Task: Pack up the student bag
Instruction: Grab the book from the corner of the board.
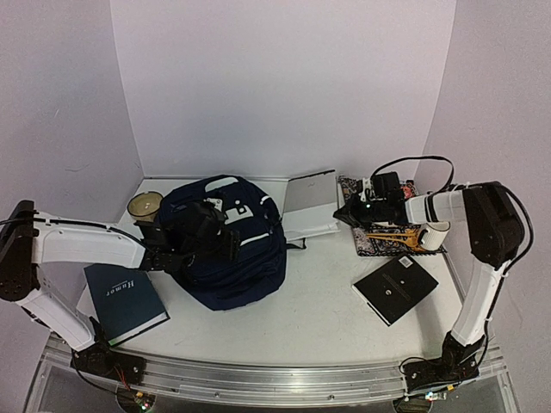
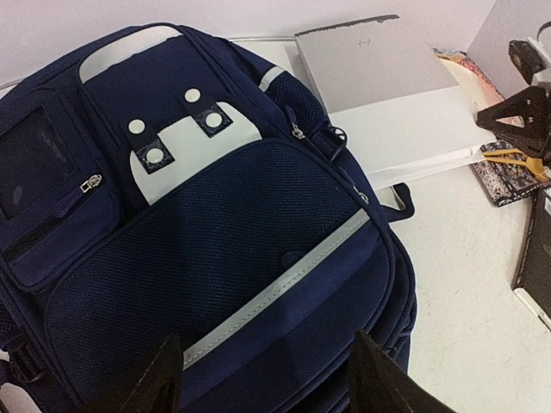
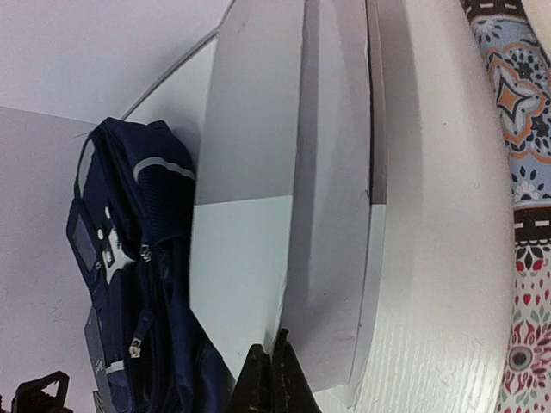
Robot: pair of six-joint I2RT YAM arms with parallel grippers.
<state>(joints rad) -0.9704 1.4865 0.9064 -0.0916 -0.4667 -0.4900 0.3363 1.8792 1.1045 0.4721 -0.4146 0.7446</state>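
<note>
Jaws of the left gripper [image 2: 269, 379] gape over the student bag [image 2: 215, 215], left of the tabletop's [image 1: 327, 301] middle, holding nothing. Right gripper [image 3: 271, 366] is pinched shut on the edge of the silver laptop [image 3: 258, 112].

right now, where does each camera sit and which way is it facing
Top external: above and behind the arm bases, looking down at the white table; both arms show.
Left wrist: on the left arm, facing the navy-blue fabric backpack; its open left end effector shows below.
Right wrist: on the right arm, facing the flat silver-grey laptop; its shut right end effector shows below.
Shared: both wrist views show backpack and laptop.
</note>
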